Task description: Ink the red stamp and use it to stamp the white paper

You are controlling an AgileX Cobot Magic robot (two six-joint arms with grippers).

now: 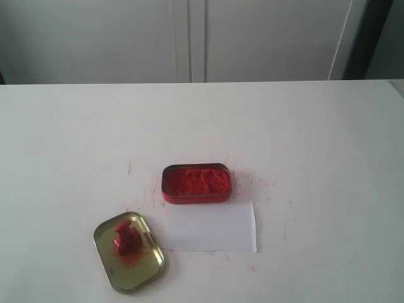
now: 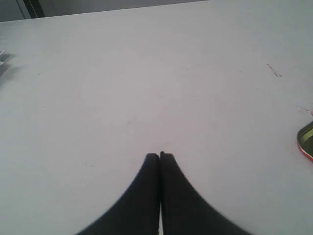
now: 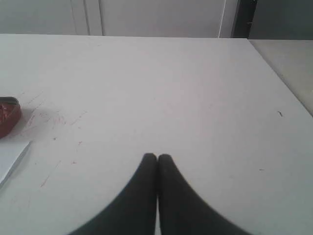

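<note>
1. One red stamp [image 1: 125, 237], in one gold lid [image 1: 144, 271], toward the worktop [image 1: 315, 126]'s near edge.
2. One white paper [image 1: 211, 227], mid-worktop, just beside one red tin [image 1: 196, 197].
3. Left tool [image 2: 160, 155] and right tool [image 3: 157, 156]: both pinched closed, empty.
4. Wrist views cut off lid, tin and paper.

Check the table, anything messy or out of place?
Yes. Thin red ink streaks mark the tabletop around the open ink tin. The red stamp sits inside the upturned gold lid, which is smeared red around it. The white paper lies flat beside the tin.
</note>
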